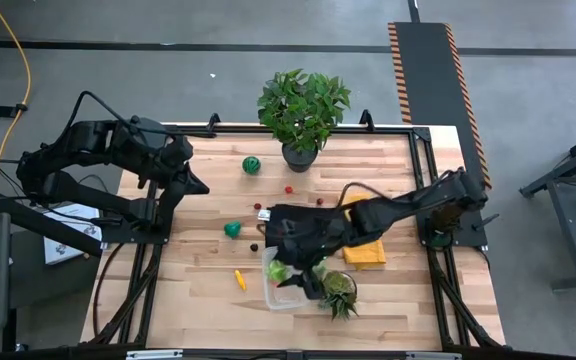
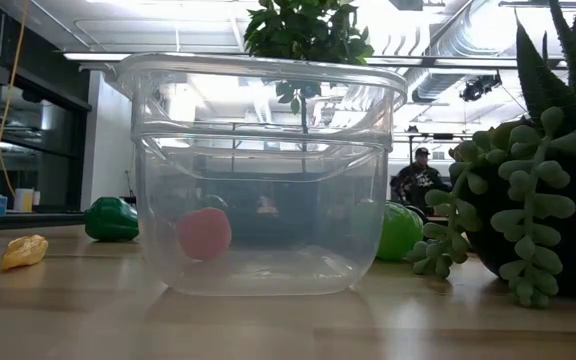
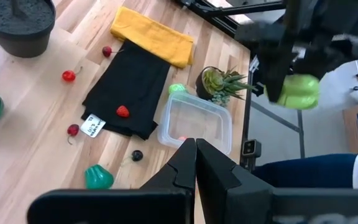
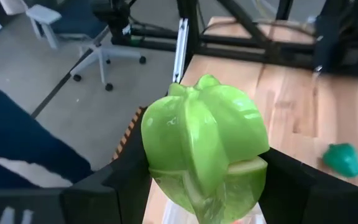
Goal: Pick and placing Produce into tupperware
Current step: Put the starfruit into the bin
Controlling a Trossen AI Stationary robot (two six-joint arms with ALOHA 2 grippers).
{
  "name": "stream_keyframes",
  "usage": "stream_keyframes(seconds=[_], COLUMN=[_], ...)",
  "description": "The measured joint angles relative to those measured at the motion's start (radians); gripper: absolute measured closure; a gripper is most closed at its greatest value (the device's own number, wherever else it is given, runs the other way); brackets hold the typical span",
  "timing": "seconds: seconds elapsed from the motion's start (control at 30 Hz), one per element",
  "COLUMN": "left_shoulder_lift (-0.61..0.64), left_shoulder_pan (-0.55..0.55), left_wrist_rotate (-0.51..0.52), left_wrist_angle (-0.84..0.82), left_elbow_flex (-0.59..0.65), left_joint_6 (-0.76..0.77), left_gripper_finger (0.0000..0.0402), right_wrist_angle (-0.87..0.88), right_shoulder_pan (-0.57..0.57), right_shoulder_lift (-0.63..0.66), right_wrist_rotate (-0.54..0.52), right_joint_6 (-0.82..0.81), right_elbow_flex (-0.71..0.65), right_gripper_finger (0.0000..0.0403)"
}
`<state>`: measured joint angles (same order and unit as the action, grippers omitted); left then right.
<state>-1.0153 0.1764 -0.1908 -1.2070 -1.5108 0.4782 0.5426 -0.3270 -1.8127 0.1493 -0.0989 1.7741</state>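
Observation:
The clear tupperware (image 1: 290, 292) stands near the table's front edge, with a red piece (image 2: 205, 233) in it. My right gripper (image 1: 282, 266) is raised above its far left corner and shut on a light green pepper-like piece (image 4: 204, 149), which also shows in the left wrist view (image 3: 298, 91). Another light green piece (image 3: 178, 90) lies on the table by the tupperware's far side. A dark green pepper (image 1: 232, 229), a round green piece (image 1: 252, 165), a yellow-orange stick (image 1: 239, 279) and red berries (image 1: 289, 188) lie on the table. My left gripper (image 1: 196, 183) is shut and empty at the far left. My right gripper pinches the light green piece between its two fingers, one finger (image 4: 128, 171) on each opposite side (image 4: 157, 155) of it. The piece is lifted clear, above the tupperware.
A black cloth (image 3: 129, 87) and a yellow cloth (image 1: 365, 250) lie mid-table under my right arm. A spiky succulent (image 1: 339, 290) stands right of the tupperware. A large potted plant (image 1: 302, 110) stands at the far edge. A person (image 2: 418, 175) sits in the room beyond.

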Motion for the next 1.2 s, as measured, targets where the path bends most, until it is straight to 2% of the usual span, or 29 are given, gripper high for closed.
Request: stream_keyframes(seconds=[0.47, 0.8, 1.2], left_shoulder_lift=[0.0, 0.0, 0.0], left_shoulder_pan=[0.0, 0.0, 0.0], left_wrist_rotate=[-0.004, -0.004, -0.003], left_wrist_angle=[-0.027, -0.079, -0.08], left_elbow_flex=[0.0, 0.0, 0.0], left_joint_6=[-0.002, -0.002, -0.002], left_gripper_finger=[0.0401, 0.0401, 0.0401], right_wrist_angle=[0.138, 0.183, 0.199], right_shoulder_pan=[-0.007, -0.008, -0.008], right_shoulder_lift=[-0.13, -0.186, -0.258], right_wrist_rotate=[-0.053, -0.071, -0.078], right_joint_6=[-0.061, -0.093, -0.221], right_elbow_flex=[0.0, 0.0, 0.0], right_gripper_finger=[0.0176, 0.0176, 0.0176])
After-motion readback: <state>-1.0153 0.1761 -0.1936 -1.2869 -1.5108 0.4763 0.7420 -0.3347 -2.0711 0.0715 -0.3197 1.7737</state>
